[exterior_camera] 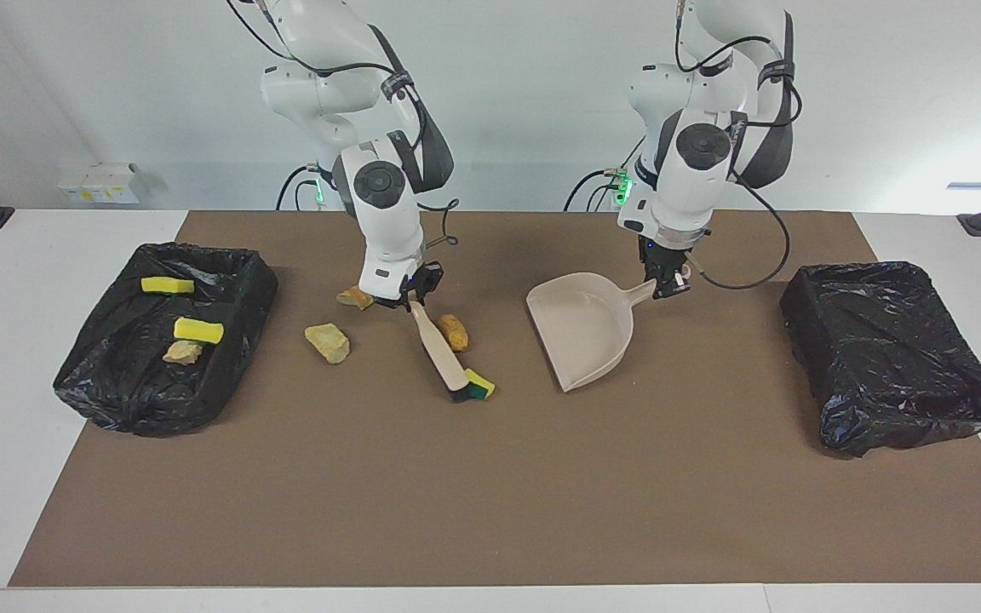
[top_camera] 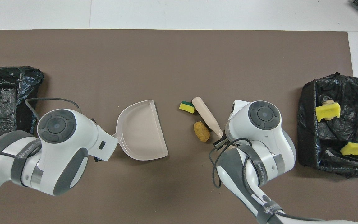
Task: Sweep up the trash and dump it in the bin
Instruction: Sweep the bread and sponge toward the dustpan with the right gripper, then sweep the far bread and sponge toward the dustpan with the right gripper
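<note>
1. The trash lies in two groups. Loose on the brown mat [exterior_camera: 490,494] are a green-and-yellow sponge piece [exterior_camera: 481,385], an orange-brown chunk [exterior_camera: 454,332], a tan chunk [exterior_camera: 328,342] and a smaller chunk [exterior_camera: 355,297].
2. In the facing view, the sponge piece touches the brush's bristle end; the orange-brown chunk sits just beside the handle, at about 12 o'clock from the sponge.
3. The tan chunk lies at about 9 o'clock from the orange-brown one; the smaller chunk is at 1 o'clock from the tan chunk, nearer the robots.
4. Two yellow sponge bits [exterior_camera: 168,285] [exterior_camera: 198,329] and a tan scrap [exterior_camera: 182,352] rest on the black bag-lined bin [exterior_camera: 226,375] at the right arm's end.
5. The right gripper [exterior_camera: 410,298] is clenched on the brush [exterior_camera: 439,349] handle's top.
6. The left gripper [exterior_camera: 668,281] is clenched on the handle of the beige dustpan [exterior_camera: 584,336], at 3 o'clock from the brush.
7. A second black-lined bin [exterior_camera: 891,358] sits at the left arm's end.
</note>
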Robot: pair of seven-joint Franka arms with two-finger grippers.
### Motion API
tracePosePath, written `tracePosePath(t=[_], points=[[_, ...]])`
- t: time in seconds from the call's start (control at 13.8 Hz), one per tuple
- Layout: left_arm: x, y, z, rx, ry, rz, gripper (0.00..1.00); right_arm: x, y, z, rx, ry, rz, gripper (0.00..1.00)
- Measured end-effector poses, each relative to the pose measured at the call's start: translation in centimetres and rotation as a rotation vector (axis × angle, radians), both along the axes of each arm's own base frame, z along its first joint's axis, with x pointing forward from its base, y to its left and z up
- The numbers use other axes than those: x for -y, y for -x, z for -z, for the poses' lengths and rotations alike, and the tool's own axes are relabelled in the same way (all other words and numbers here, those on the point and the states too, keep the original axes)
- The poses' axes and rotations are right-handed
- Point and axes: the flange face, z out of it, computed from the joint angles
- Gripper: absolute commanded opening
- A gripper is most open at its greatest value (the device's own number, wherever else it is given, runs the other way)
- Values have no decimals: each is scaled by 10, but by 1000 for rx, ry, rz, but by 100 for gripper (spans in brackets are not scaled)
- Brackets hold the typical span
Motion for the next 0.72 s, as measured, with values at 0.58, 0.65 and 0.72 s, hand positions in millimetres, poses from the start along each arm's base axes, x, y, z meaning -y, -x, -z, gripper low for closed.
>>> tracePosePath(t=[0.58, 0.65, 0.72], points=[[10, 5, 0, 8, -1, -29, 0, 87, -35, -78, -160, -6, 20, 0], [10, 5, 0, 8, -1, -29, 0, 101, -34, -85, -178, 5, 74, 0], [10, 5, 0, 8, -1, -30, 0, 110, -30, -90, -201, 18, 115, 0]])
